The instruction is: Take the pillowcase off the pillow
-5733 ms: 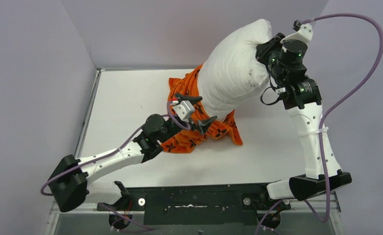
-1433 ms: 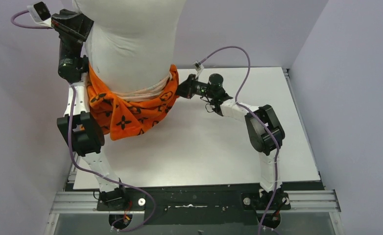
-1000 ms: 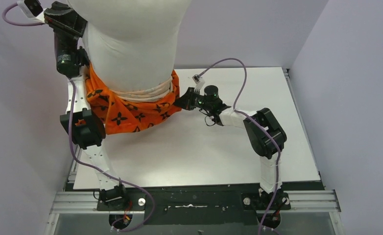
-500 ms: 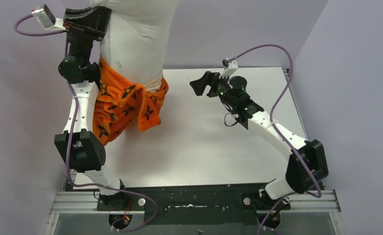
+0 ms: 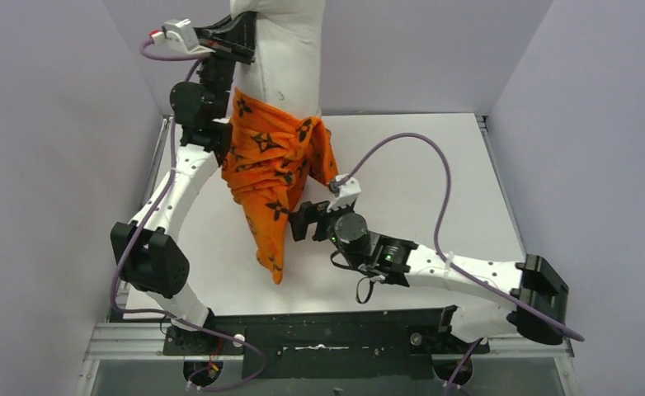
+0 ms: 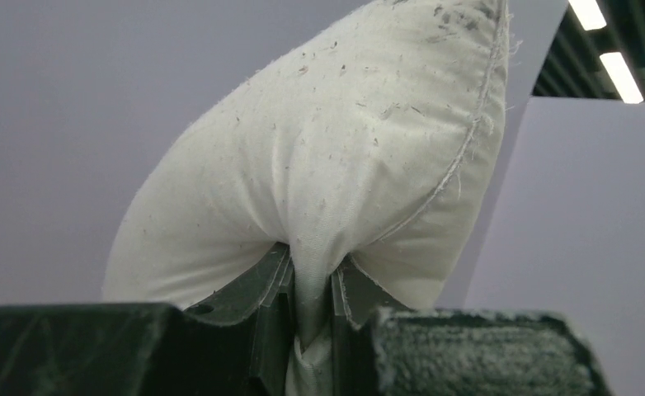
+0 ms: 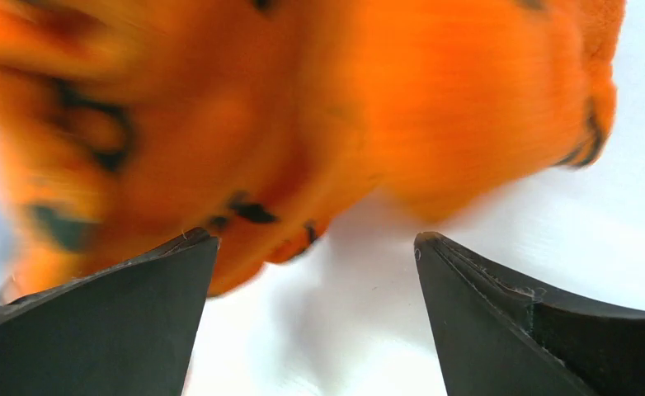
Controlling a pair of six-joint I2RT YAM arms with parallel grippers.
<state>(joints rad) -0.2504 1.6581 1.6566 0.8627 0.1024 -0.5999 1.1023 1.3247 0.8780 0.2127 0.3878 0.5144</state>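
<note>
The white-and-black left arm [image 5: 179, 186] rises from its base at the near edge, bends at a black elbow joint [image 5: 150, 260] low on the left, then reaches steeply up and back, its wrist [image 5: 200, 103] high above the white surface [image 5: 435, 165]. Its black left jaws are clamped tight on a fold of the plain white stuffed pillow [image 6: 327, 165]. The white-and-black right arm [image 5: 459, 276] folds at a black elbow [image 5: 540, 290] far right and lies low, stretched leftward over the surface. Its black right jaws point left, spread wide, gripping nothing.
</note>
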